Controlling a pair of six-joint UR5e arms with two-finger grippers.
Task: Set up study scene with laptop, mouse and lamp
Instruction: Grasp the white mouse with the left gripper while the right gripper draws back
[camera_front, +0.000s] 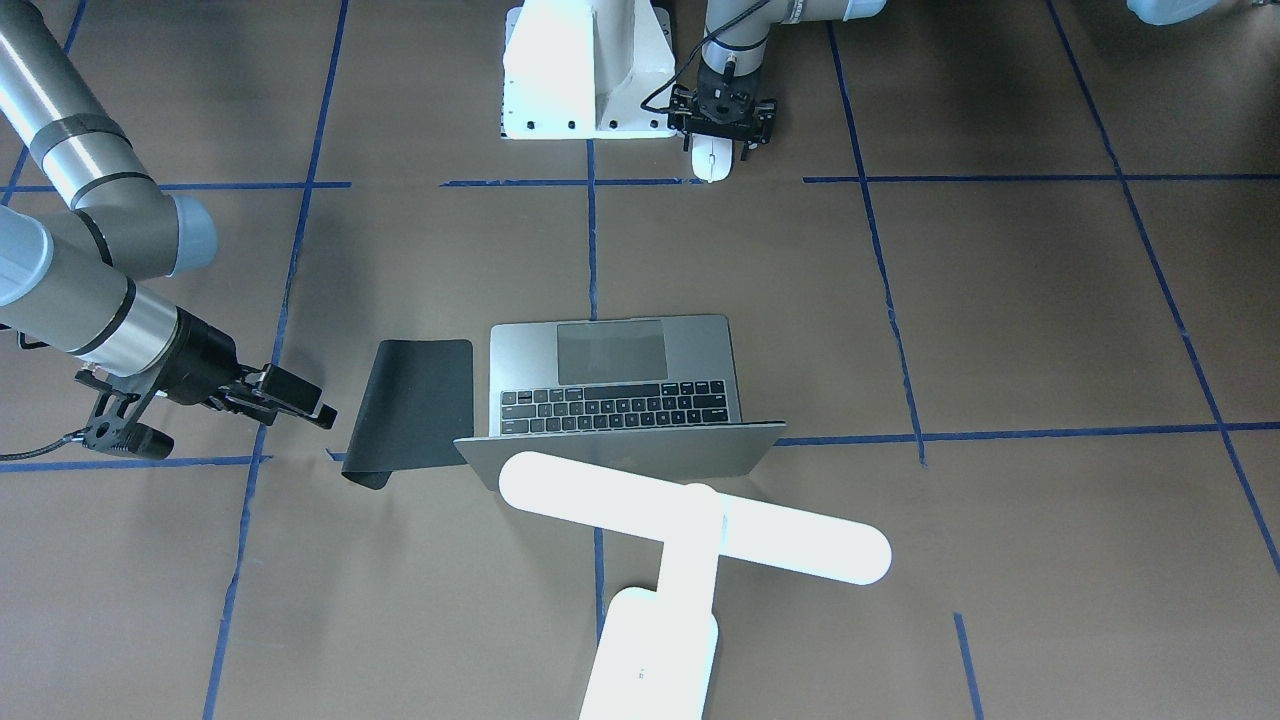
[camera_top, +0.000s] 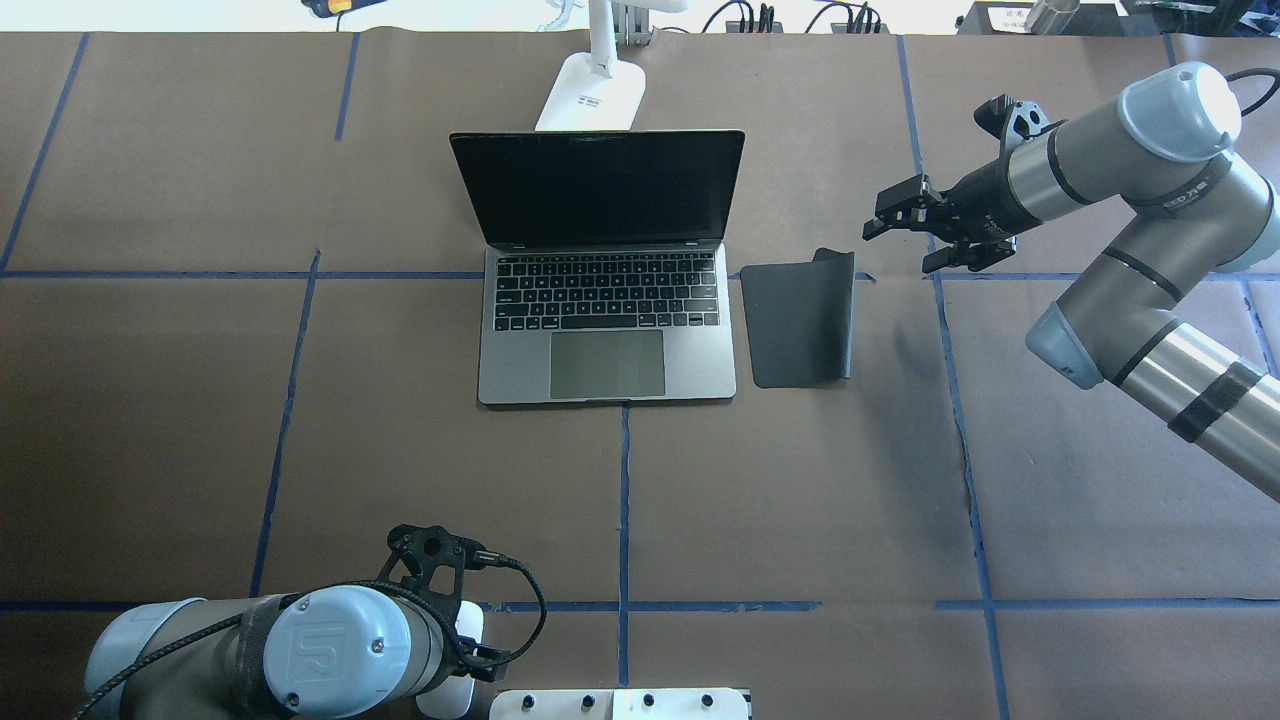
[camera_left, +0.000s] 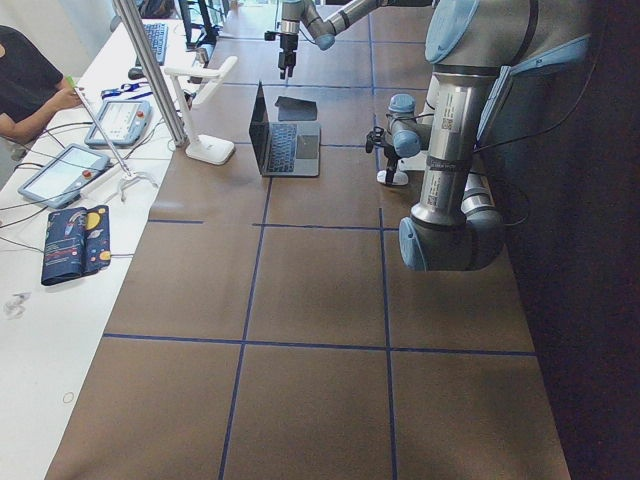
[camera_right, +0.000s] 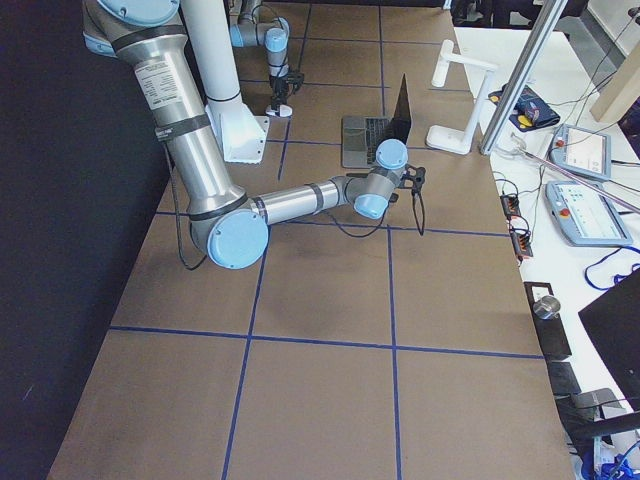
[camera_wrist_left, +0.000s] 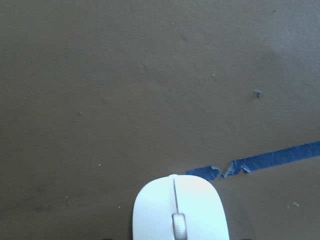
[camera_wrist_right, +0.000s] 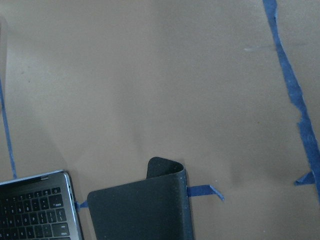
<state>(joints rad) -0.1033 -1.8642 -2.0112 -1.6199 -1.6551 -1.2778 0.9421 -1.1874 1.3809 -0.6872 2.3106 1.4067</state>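
Left gripper (camera_front: 720, 146) is straddling the mouse (camera_front: 711, 163) near the robot base, probably for transfer; grip undeterminable. Right gripper (camera_top: 897, 248), spread and empty, is hovering beside the mouse mat (camera_top: 800, 325), right of the laptop (camera_top: 605, 335).

Grey laptop (camera_top: 606, 300), white mouse (camera_front: 711, 160), white lamp (camera_front: 690, 520), black mat (camera_top: 800, 320), blue-taped brown table (camera_top: 800, 480).

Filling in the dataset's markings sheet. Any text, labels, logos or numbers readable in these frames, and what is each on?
No text is clear enough to quote.
left arm joint cap: embossed square logo, letters not legible.
right arm band: printed words, too blurred.
lamp: sticker on the base, too small.
laptop: key legends, too small.
left arm sticker: too small.
right arm sticker: too small.
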